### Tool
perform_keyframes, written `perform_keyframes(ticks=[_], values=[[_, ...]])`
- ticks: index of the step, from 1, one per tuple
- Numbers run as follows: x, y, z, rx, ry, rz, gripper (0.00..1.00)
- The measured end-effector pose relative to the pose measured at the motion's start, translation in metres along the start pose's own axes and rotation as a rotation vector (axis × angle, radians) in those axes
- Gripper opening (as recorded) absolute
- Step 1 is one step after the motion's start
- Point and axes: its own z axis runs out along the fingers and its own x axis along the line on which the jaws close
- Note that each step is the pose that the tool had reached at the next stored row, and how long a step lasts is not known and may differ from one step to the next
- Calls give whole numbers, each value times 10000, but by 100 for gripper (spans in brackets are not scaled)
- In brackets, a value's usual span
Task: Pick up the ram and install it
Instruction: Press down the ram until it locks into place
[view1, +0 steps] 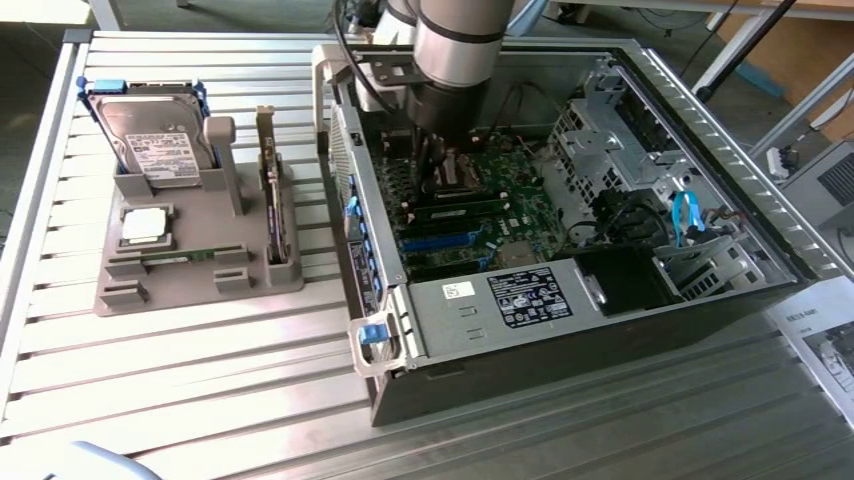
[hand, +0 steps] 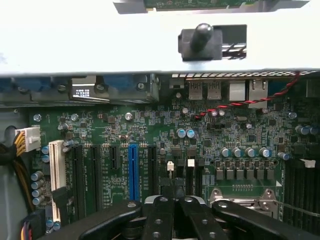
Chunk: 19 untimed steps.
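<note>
- The ram (view1: 454, 213) appears as a green stick lying in the low front slot of the grey holder, at centre left of the exterior view.
- The end effector (hand: 174, 200) is closed, its dark fingers (hand: 159, 212) pressed together with nothing visibly between them, hovering low over the board near the processor socket (hand: 242, 195).
- In the exterior view the arm reaches down into the open computer case (view1: 747, 170), covering the spot under its tip.
- The grey holder (view1: 187, 250) at centre left of the exterior view carries the hard drive (view1: 154, 140) and an upright expansion card (view1: 274, 200); its low front slot (view1: 174, 257) holds the ram stick.
- Judgement: the pickup has not happened yet and the stick is still in the holder; what is left is picking it up, bringing it to the slots and pushing it home.
</note>
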Motion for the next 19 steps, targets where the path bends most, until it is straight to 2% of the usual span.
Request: perform_keyframes(ticks=[8, 19], values=[[5, -3, -117, 0, 7, 0, 10], [13, -7, -308, 2, 94, -2, 10]])
